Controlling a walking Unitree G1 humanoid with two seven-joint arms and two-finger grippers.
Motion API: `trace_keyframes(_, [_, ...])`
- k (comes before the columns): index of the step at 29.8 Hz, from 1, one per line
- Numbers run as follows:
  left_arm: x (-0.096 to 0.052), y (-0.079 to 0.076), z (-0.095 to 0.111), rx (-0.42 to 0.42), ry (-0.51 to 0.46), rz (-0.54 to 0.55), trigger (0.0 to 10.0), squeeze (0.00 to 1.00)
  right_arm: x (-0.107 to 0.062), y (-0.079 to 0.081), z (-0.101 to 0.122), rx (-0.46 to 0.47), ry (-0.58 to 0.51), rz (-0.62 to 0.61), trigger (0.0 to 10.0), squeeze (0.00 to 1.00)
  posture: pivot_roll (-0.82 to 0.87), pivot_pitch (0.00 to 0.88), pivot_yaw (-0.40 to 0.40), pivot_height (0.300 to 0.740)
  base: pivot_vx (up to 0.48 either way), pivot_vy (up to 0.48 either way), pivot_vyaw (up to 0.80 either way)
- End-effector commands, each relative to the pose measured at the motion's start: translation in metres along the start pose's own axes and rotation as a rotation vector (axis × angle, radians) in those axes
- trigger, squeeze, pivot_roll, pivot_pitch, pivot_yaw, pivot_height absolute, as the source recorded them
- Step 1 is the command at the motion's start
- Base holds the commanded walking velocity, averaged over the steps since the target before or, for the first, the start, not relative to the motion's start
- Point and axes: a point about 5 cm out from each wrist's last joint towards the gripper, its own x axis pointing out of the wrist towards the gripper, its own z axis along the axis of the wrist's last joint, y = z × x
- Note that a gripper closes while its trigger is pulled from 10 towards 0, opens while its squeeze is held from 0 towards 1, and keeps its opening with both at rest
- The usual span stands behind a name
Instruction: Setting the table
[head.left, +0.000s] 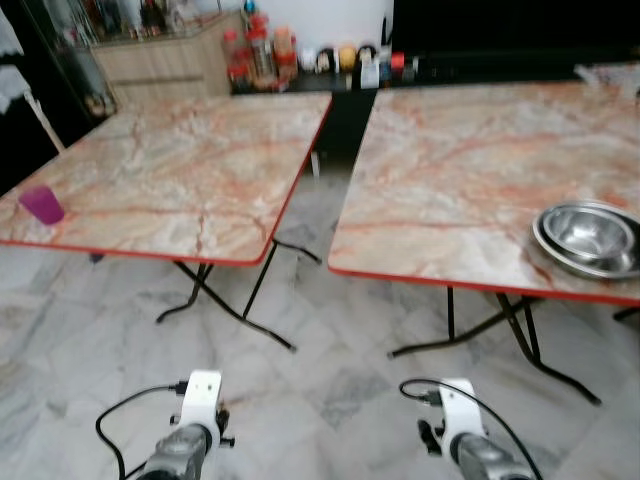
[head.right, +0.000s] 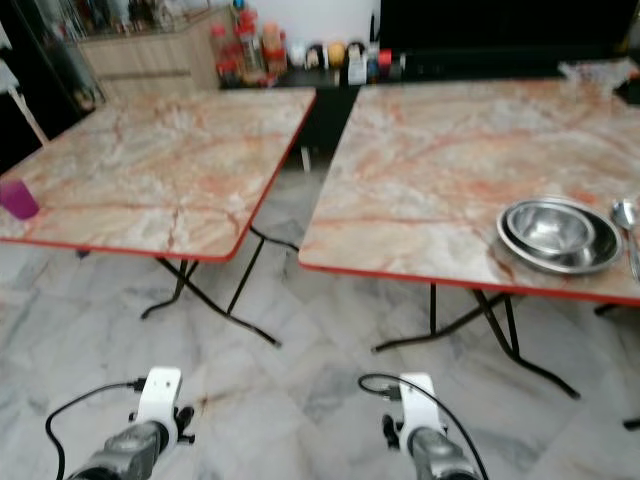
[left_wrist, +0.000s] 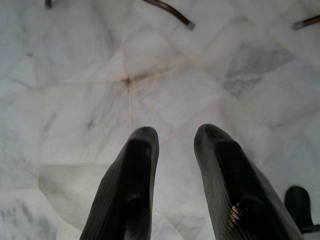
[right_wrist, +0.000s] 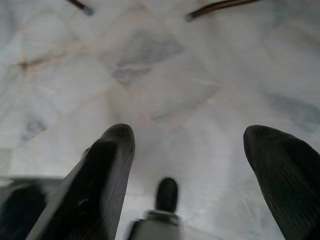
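Observation:
Two folding tables with marbled tops and red edges stand before me. A purple cup (head.left: 42, 204) sits at the left edge of the left table (head.left: 190, 170). Stacked steel bowls (head.left: 588, 238) rest near the front edge of the right table (head.left: 470, 160), with a spoon (head.right: 625, 212) just right of them. Both arms hang low over the floor, well short of the tables, the left arm (head.left: 192, 430) and the right arm (head.left: 462, 430). The left gripper (left_wrist: 176, 132) is open by a narrow gap with nothing in it. The right gripper (right_wrist: 187, 132) is open wide and empty.
A narrow gap (head.left: 325, 190) of marble floor runs between the tables, and their black folding legs (head.left: 235, 305) splay out beneath. At the back stand a wooden cabinet (head.left: 160, 60) and a low counter with bottles and jars (head.left: 262, 55).

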Motion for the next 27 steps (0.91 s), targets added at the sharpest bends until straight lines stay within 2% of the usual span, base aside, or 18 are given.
trace_keyframes(1, [0.0,0.006,0.002,0.001,-0.002,0.009,10.0,0.0,0.0,0.004,0.001,-0.002,0.0,0.01,10.0,0.0,-0.06,0.0,0.091,0.74,0.0,0.0,0.0])
trace_keyframes(14, [0.0,-0.001,-0.002,-0.022,0.014,0.012,10.0,0.0,0.0,0.001,0.002,0.003,-0.028,0.004,10.0,0.0,-0.09,0.0,0.039,0.74,0.0,0.0,0.0])
trace_keyframes(18, [0.001,-0.007,-0.002,-0.037,0.013,0.005,10.0,0.0,-0.001,-0.006,0.001,0.002,-0.027,-0.012,10.0,0.0,-0.09,0.0,0.036,0.74,0.0,0.0,0.0])
trace_keyframes(27, [0.001,-0.008,-0.003,-0.047,0.021,0.008,10.0,0.0,-0.001,-0.007,0.0,0.005,-0.03,-0.02,10.0,0.0,-0.09,0.0,0.044,0.74,0.0,0.0,0.0])
